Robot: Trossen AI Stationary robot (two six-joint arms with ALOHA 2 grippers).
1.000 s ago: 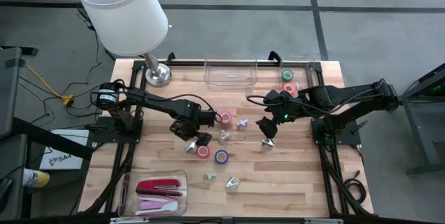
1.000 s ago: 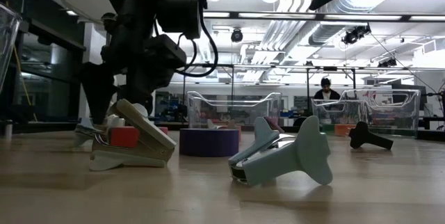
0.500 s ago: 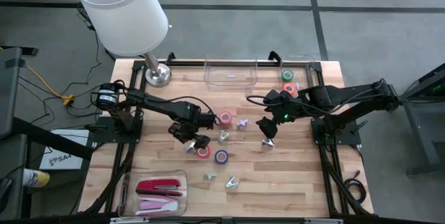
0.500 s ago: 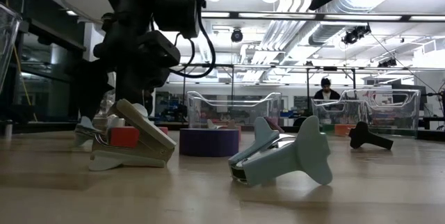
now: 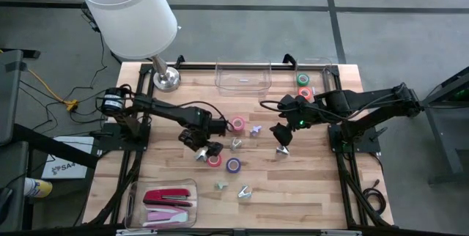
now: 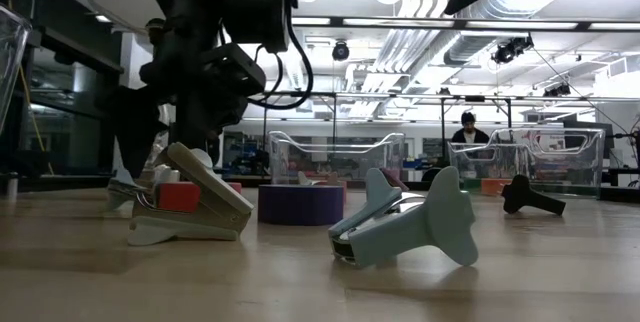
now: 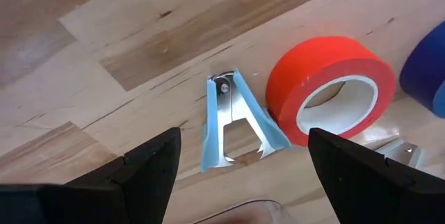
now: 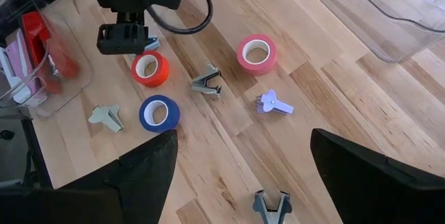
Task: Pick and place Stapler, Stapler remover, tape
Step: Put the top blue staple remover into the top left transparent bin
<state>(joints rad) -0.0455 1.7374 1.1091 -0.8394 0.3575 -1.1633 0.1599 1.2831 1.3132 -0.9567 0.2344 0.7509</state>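
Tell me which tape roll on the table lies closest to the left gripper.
The red-orange tape roll, lying just beside the left gripper; the pink roll and purple roll sit farther off.

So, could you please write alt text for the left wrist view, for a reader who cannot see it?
The left gripper, fingers spread wide, hangs over a light blue claw-shaped staple remover lying flat on the pale wooden table. A red-orange tape roll lies right beside the remover, with the edge of a blue-purple roll beyond it.
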